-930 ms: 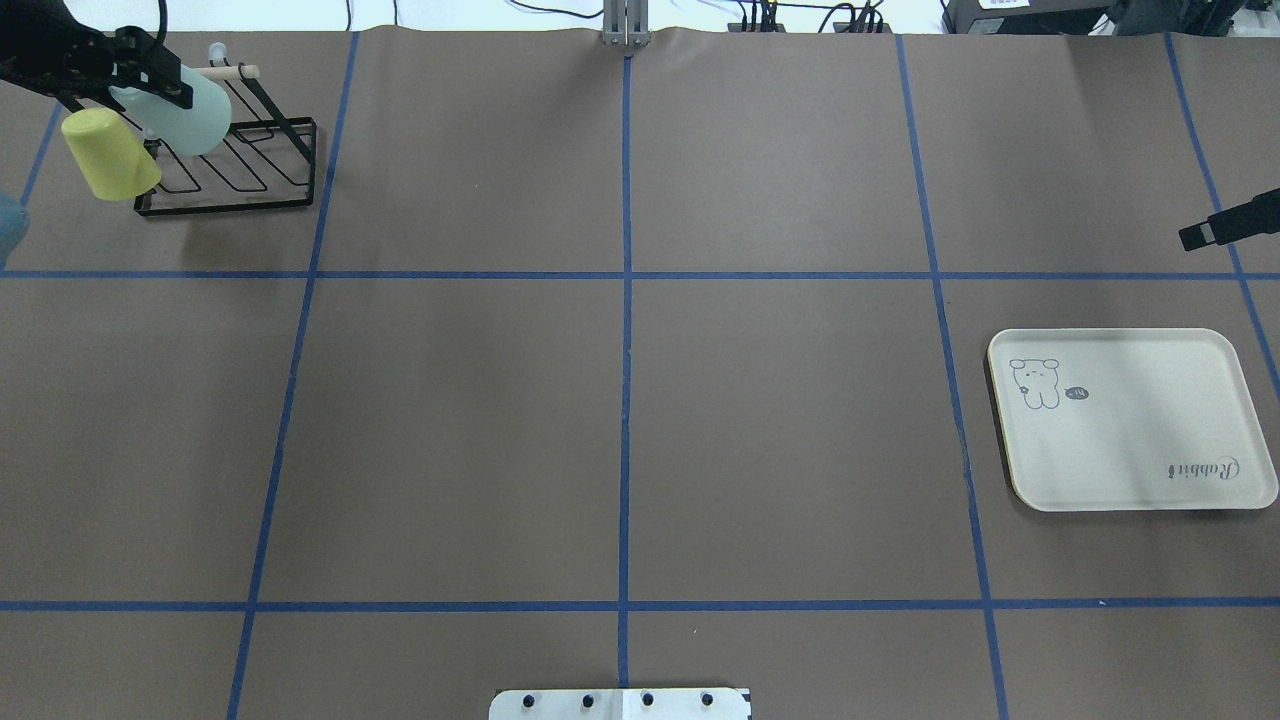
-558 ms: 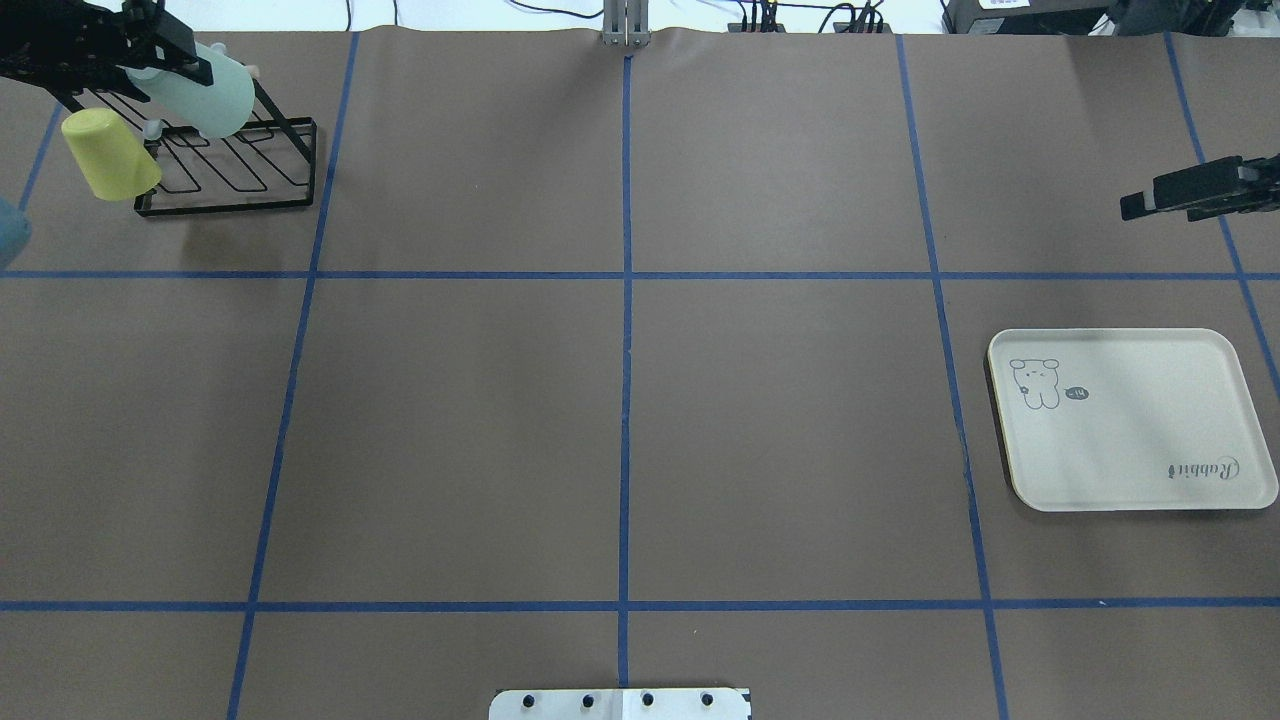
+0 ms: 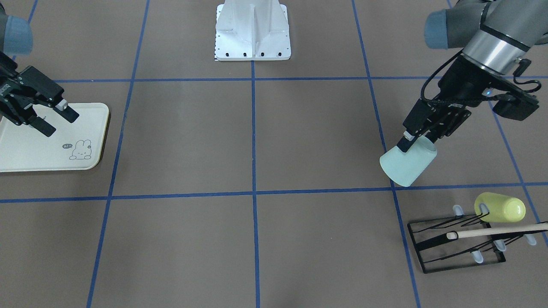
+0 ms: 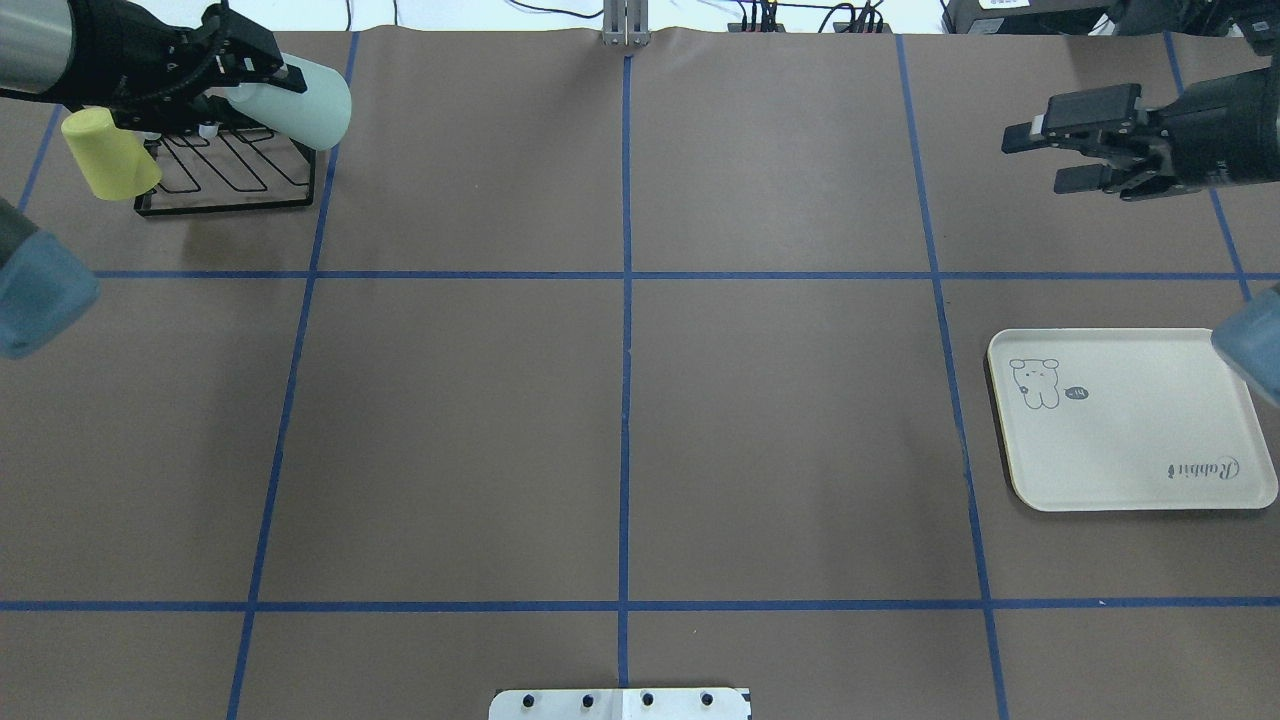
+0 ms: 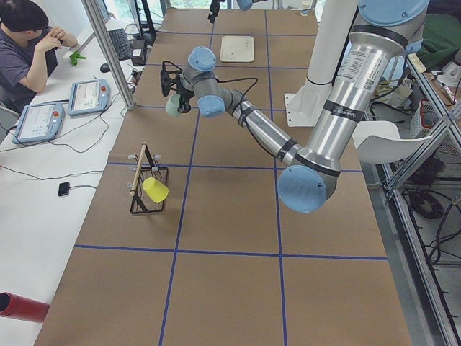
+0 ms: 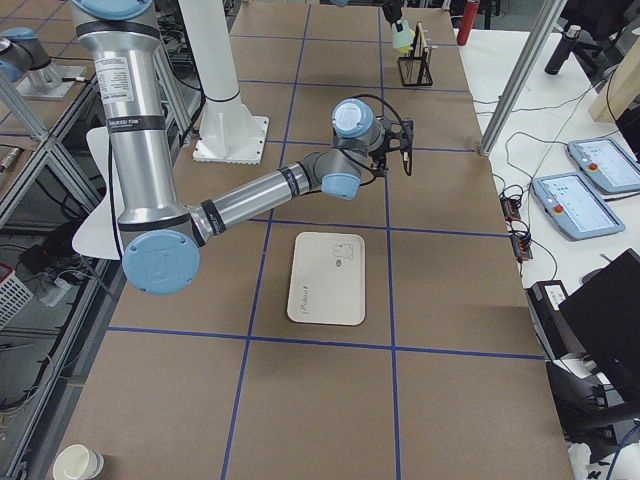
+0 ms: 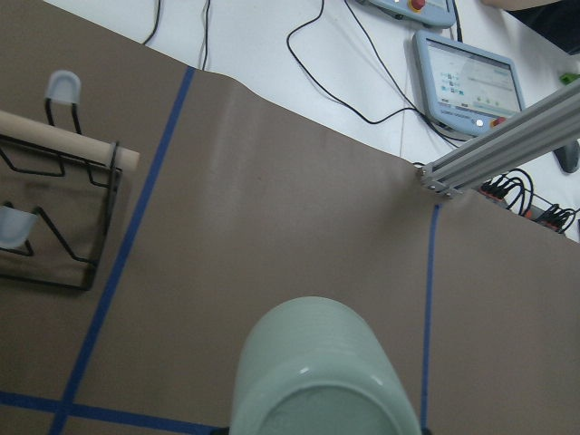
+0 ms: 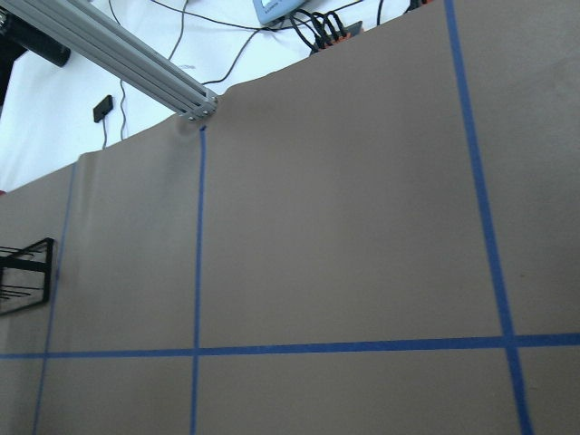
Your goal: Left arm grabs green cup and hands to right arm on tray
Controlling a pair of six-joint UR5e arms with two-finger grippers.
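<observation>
My left gripper (image 4: 252, 78) is shut on the rim end of the green cup (image 4: 303, 100) and holds it tilted in the air, just right of the black wire rack. The cup also shows in the front-facing view (image 3: 409, 164) under the left gripper (image 3: 417, 142), and fills the bottom of the left wrist view (image 7: 317, 381). My right gripper (image 4: 1032, 160) is open and empty at the far right, beyond the tray (image 4: 1130, 470). In the front-facing view the right gripper (image 3: 61, 124) hangs over the tray (image 3: 25, 149). The tray holds nothing.
A black wire rack (image 4: 240, 185) stands at the far left with a yellow-green cup (image 4: 105, 155) on one peg and a wooden handle (image 3: 492, 231) across it. Blue tape lines grid the brown table. The robot's base plate (image 4: 620, 703) sits at the near edge.
My left gripper has carried the green cup rightward, off the rack. My right gripper has moved leftward and farther into view, jaws apart.
</observation>
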